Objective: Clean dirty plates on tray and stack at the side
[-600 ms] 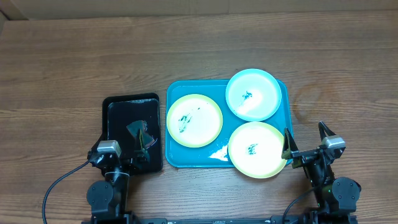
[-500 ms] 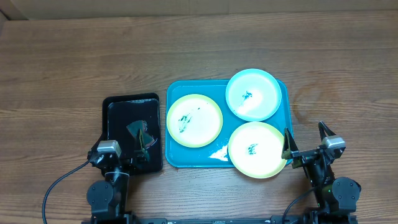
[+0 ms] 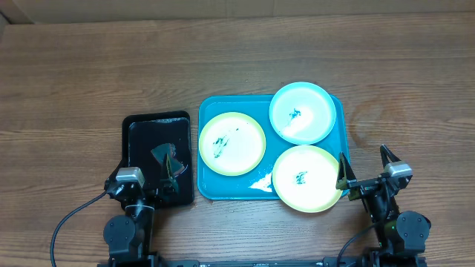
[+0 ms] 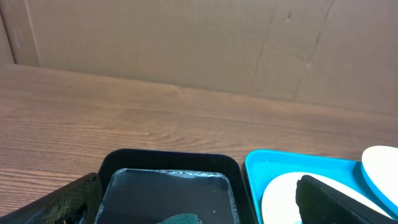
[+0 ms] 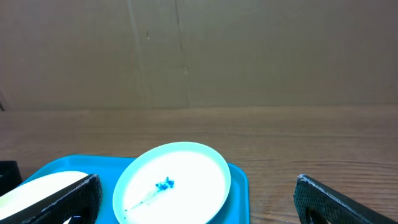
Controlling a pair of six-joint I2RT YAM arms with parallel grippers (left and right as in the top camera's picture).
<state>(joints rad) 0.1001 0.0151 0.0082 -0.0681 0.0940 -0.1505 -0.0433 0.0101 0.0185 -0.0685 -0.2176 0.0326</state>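
Observation:
The turquoise tray (image 3: 210, 108) holds three plates, each with a dark teal smear: a yellow-green plate (image 3: 231, 143) at left, a light blue plate (image 3: 302, 112) at back right, and a yellow-green plate (image 3: 306, 178) at front right. My left gripper (image 3: 169, 165) is open and empty over the near end of the black tray. My right gripper (image 3: 364, 165) is open and empty, its left finger by the front-right plate's rim. The right wrist view shows the blue plate (image 5: 171, 183) on the tray (image 5: 93, 168). The left wrist view shows the tray (image 4: 273, 165) and the left plate (image 4: 280, 196).
A smaller black tray (image 3: 130, 122) with soapy water and a dark green sponge (image 3: 159, 154) lies left of the turquoise tray; it also shows in the left wrist view (image 4: 161, 158). A cardboard wall (image 5: 199, 50) stands behind the wooden table (image 3: 89, 67).

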